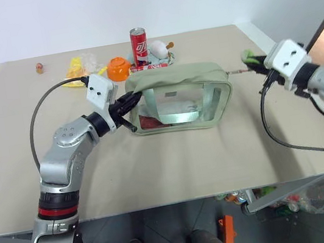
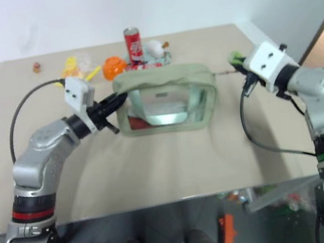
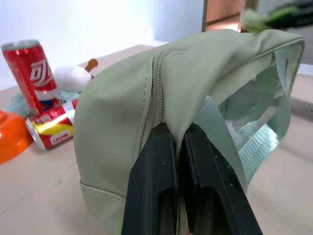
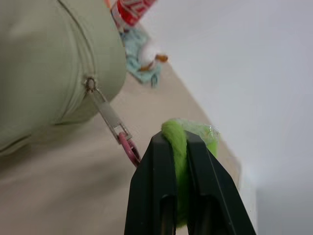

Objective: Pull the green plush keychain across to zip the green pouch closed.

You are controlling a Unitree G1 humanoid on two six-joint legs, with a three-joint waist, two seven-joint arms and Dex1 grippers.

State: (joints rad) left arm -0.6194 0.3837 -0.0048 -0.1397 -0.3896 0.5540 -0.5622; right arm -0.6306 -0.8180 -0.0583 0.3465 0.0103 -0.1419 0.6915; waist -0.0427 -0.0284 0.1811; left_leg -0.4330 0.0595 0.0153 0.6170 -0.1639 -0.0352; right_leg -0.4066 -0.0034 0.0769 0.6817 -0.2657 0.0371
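Green plush keychain (image 4: 182, 147) sits at the centre right of the head view, just off the right end of the green pouch (image 1: 180, 97), and we have it pinched in the right gripper (image 4: 179, 142), whose jaws are pressed together on the fuzz. We judge it light, soft and squashy, so the plush itself will deform and could slip under a hard tug; gripping deep across its middle, as we do now, looks the best place. A pink clip and a metal pull tab link it to the zip slider at the pouch's end. The pouch is limp fabric with clear window sides and will drag along the desk (image 1: 175, 162) unless anchored. At centre left our left gripper (image 3: 178, 142) pinches the fabric beside the zip at the opposite end, jaws closed on it.
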